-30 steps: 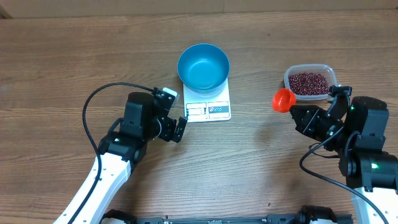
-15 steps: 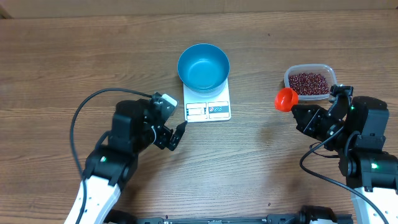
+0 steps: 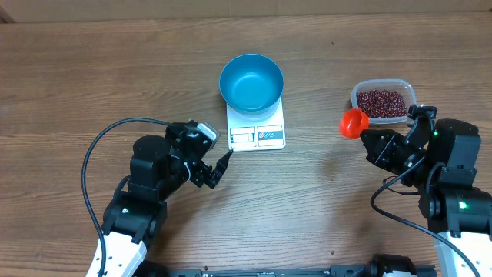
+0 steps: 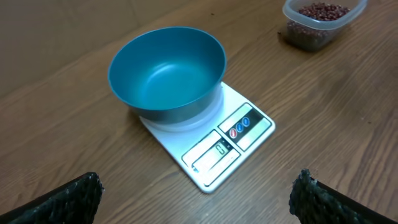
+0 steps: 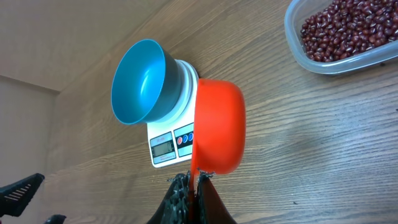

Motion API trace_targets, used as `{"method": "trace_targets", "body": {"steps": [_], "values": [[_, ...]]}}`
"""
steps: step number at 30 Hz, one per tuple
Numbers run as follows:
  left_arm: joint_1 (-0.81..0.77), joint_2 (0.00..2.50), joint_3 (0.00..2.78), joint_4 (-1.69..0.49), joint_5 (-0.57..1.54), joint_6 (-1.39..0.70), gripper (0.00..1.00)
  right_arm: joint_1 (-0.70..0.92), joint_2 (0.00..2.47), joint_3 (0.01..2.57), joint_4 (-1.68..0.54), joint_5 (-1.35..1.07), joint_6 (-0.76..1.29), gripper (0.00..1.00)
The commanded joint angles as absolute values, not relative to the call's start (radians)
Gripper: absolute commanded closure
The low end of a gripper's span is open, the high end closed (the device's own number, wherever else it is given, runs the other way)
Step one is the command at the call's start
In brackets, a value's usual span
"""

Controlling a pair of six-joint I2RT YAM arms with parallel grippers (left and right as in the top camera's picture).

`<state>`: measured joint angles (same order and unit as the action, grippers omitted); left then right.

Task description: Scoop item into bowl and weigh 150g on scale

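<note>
The bowl sits on the scale at bench centre and is empty. The beans lie in a clear tub, well to the right of the scale. The left hand is fully open, raised well above the table, short of the scale's near-left corner and not touching it. The right hand is closed on the handle of an orange scoop, held high above the table, to the near-left of the tub. The scoop appears empty, though the overhead view is small.

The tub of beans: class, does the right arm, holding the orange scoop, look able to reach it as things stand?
Probably yes. The right gripper holds the orange scoop well above the height of the open tub, to its near-left, with nothing between them and no lid over the beans.
</note>
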<state>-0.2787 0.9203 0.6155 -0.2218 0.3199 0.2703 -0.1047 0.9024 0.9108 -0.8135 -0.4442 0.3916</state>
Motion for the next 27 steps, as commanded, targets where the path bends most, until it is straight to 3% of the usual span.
{"method": "trace_targets", "body": {"steps": [1,27], "values": [[-0.274,0.916,0.615,-0.252,0.356,0.292,0.0,-0.109,0.901,0.931,-0.813,-0.437,0.385,0.96],[-0.275,1.014,0.615,-0.31,0.356,0.292,0.0,-0.109,0.901,0.931,-0.812,-0.426,0.385,0.96]]}}
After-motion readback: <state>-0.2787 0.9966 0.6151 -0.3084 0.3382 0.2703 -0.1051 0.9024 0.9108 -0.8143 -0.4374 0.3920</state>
